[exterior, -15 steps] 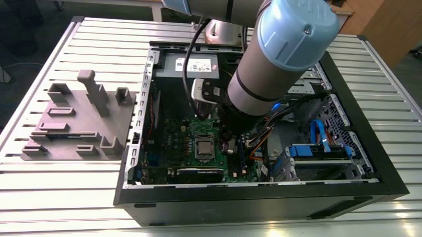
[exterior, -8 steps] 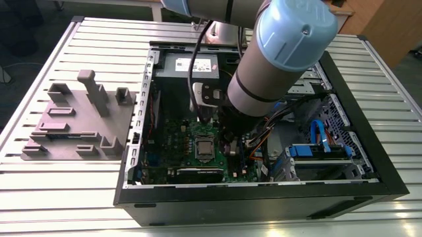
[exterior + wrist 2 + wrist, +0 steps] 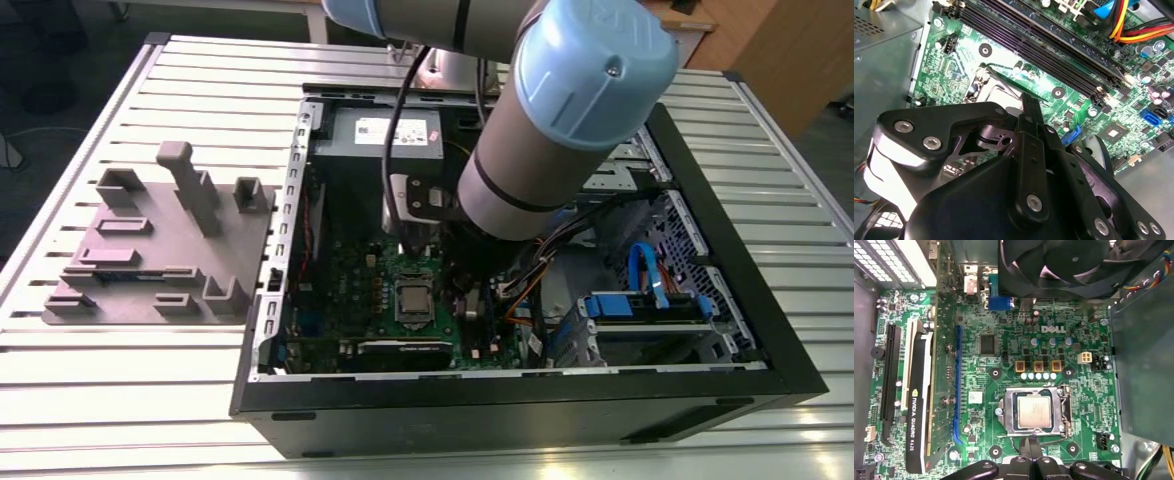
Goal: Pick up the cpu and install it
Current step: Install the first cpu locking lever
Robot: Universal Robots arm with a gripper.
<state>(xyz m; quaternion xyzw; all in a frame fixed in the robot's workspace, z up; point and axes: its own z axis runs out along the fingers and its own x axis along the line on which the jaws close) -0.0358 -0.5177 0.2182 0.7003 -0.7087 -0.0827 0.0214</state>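
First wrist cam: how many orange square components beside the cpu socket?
3 orange squares, in one row beside the socket: one end, middle, other end. None looks hidden.

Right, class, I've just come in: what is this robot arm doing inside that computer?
The arm has reached into an open computer case lying on a slatted table. The cpu sits in its metal-framed socket on the green motherboard. The gripper hovers at the socket's edge with its fingers together, holding nothing.

Grey arm, pale-blue joint caps
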